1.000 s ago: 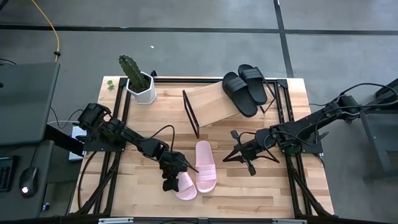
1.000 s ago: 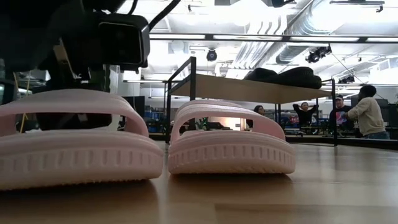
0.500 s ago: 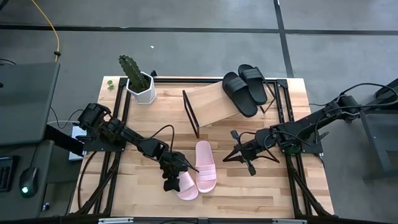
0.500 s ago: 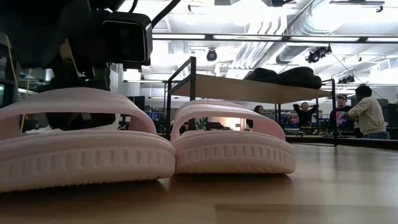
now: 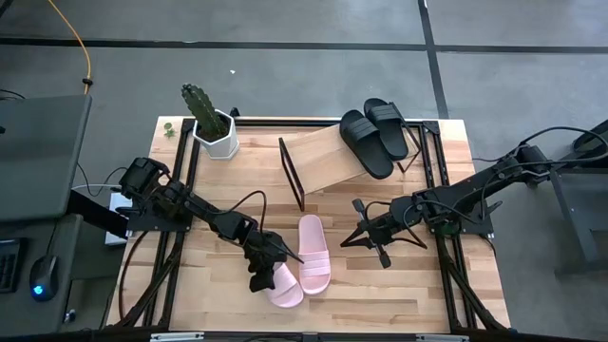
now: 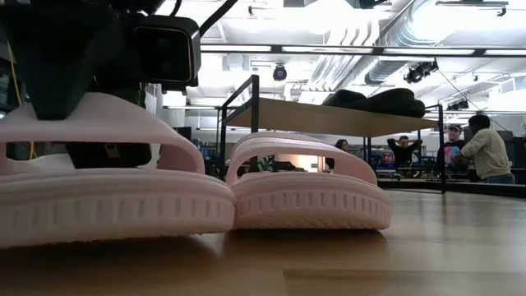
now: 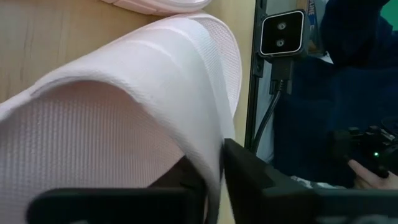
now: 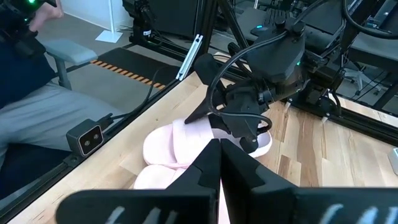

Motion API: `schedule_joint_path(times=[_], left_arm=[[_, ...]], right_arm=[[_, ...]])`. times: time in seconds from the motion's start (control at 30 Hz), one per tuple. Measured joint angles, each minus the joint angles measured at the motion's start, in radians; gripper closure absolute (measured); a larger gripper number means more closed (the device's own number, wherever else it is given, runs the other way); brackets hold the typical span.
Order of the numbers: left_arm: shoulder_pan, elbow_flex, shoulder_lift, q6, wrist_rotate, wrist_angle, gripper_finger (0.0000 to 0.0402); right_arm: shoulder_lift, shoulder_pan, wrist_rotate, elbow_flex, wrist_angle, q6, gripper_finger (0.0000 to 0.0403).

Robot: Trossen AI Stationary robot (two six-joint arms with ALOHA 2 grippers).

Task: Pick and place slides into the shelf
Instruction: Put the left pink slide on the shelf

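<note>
Two pale pink slides lie side by side near the table's front: the left one [image 5: 287, 287] and the right one [image 5: 314, 253], both soles down. My left gripper [image 5: 264, 274] is shut on the left pink slide's strap [image 6: 99, 123]. Two black slides [image 5: 372, 138] rest on the shelf's sloping wooden plank [image 5: 318, 157] at the far right. My right gripper [image 5: 350, 234] hangs shut and empty to the right of the pink pair. My left gripper pinches the left pink slide's wide strap at its edge [image 7: 214, 158], with one finger [image 6: 107, 154] under the strap and the other finger [image 7: 249, 180] on its outer face. It comes from above, slanting from the table's left. The slide's sole [image 6: 107, 210] lies on the table.
A cactus in a white pot [image 5: 214, 128] stands at the far left corner. The shelf's black end frame [image 5: 291, 174] rises just behind the pink slides. People [image 6: 485, 148] sit in the room beyond the table. A small camera [image 8: 87, 138] stands at the table's edge.
My left gripper has shut on the left pink slide's strap. That slide has slid a little toward the right pink slide and now touches it; its strap stands a bit higher.
</note>
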Motion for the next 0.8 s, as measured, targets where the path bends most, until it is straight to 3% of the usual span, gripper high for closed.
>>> schedule_joint_path(times=[0.13, 0.33, 0.5, 0.8], left_arm=[[0.001, 0.000, 0.000, 0.001, 0.000, 0.001, 0.0395], [0.001, 0.000, 0.000, 0.001, 0.000, 0.001, 0.0376], [0.001, 0.000, 0.000, 0.001, 0.005, 0.001, 0.0395], [0.001, 0.000, 0.000, 0.001, 0.023, 0.001, 0.0396]], right_arm=[[0.000, 0.000, 0.000, 0.000, 0.000, 0.000, 0.0402], [0.000, 0.000, 0.047, 0.000, 0.000, 0.000, 0.0402], [0.000, 0.000, 0.048, 0.000, 0.000, -0.018, 0.0402], [0.000, 0.000, 0.048, 0.000, 0.000, -0.027, 0.0402]])
